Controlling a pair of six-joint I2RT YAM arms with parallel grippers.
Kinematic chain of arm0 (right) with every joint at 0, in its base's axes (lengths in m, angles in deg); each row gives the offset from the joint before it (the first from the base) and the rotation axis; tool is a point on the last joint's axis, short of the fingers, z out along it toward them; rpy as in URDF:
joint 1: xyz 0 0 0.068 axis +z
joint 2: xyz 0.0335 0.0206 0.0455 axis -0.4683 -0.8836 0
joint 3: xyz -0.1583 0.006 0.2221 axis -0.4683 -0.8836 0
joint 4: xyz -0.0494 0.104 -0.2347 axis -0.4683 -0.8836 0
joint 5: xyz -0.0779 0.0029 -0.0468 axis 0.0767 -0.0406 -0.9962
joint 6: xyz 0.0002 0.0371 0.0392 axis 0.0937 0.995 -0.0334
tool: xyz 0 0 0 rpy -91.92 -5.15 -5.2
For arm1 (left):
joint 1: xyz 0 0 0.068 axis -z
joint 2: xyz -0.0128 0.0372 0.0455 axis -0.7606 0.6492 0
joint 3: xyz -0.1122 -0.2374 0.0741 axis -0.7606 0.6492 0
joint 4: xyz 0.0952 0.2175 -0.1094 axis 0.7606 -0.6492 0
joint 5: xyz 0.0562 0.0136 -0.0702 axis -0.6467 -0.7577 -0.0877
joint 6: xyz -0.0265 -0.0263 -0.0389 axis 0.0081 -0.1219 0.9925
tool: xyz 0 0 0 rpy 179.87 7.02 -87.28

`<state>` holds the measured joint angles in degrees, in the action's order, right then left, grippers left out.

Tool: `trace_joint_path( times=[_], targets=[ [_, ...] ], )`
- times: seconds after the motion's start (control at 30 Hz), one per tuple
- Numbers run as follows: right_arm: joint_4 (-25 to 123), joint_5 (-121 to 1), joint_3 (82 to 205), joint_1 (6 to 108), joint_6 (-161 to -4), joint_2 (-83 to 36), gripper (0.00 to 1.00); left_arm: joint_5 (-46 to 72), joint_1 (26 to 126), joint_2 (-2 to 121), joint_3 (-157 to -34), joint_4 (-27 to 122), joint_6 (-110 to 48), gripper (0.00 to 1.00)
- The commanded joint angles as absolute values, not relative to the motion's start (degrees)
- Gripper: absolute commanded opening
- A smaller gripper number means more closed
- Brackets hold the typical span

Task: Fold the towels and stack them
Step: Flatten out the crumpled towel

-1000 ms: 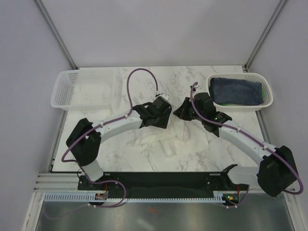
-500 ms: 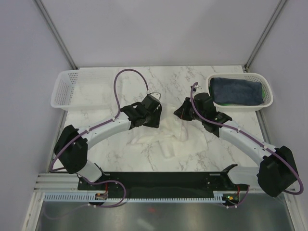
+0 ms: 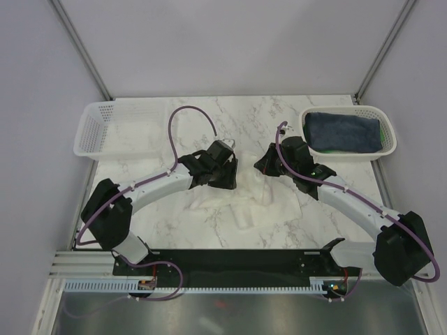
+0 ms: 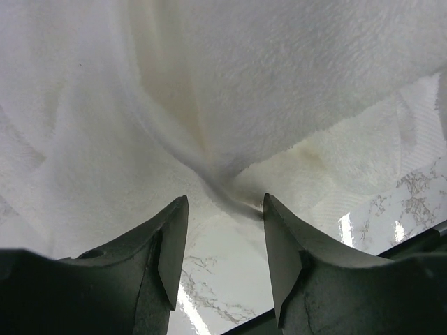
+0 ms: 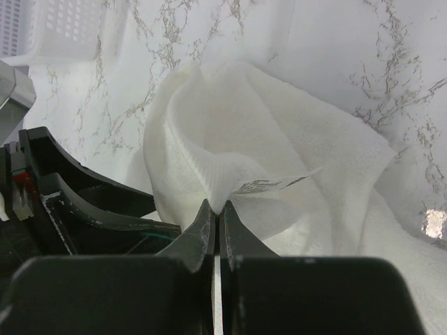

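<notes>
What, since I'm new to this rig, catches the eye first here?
A rumpled cream-white towel lies mid-table, the right gripper shut on a pinch of it and the left gripper open at its folds. At the far right, a folded navy-blue towel fills a white mesh basket.

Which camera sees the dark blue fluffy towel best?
The top external view: the dark navy-blue cloth towel lies in the white plastic mesh basket at the far right. Neither wrist view shows it; both look at the large cream-white towel.
</notes>
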<state>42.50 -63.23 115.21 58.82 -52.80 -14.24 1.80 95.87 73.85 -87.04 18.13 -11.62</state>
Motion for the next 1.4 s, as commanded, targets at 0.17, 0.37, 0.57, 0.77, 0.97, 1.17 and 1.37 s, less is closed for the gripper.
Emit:
trace_joint_path(
  times=[0.17, 0.37, 0.57, 0.77, 0.97, 1.17, 1.37],
  targets=[
    [44.42, -63.6, 115.23, 58.69, -53.32, -12.58, 0.0, 2.96, 95.92, 76.42, -86.8, 21.77, -8.72, 0.58],
    [43.63, -64.21, 114.97, 58.51, -54.02, -11.44, 0.0, 0.59, 95.92, 74.24, -85.66, 19.32, -8.63, 0.25],
    [41.88, -65.26, 114.79, 56.23, -56.04, -11.0, 0.0, 0.93, 96.01, 68.61, -86.53, 14.83, -11.7, 0.02],
    [40.3, -66.14, 116.46, 55.7, -57.98, -10.83, 0.0, 7.35, 95.92, 67.55, -88.29, 12.11, -14.52, 0.08],
    [39.24, -66.67, 116.81, 55.61, -58.33, -10.12, 0.0, 6.3, 95.58, 67.37, -87.59, 11.23, -15.23, 0.26],
    [38.71, -66.76, 116.9, 55.52, -58.77, -9.86, 0.0, 6.04, 95.31, 69.04, -86.71, 11.31, -15.93, 0.02],
    [35.2, -66.76, 119.09, 55.35, -62.71, -7.15, 0.0, 2.96, 95.13, 64.13, -89.52, 9.21, -21.81, 0.02]
  ],
)
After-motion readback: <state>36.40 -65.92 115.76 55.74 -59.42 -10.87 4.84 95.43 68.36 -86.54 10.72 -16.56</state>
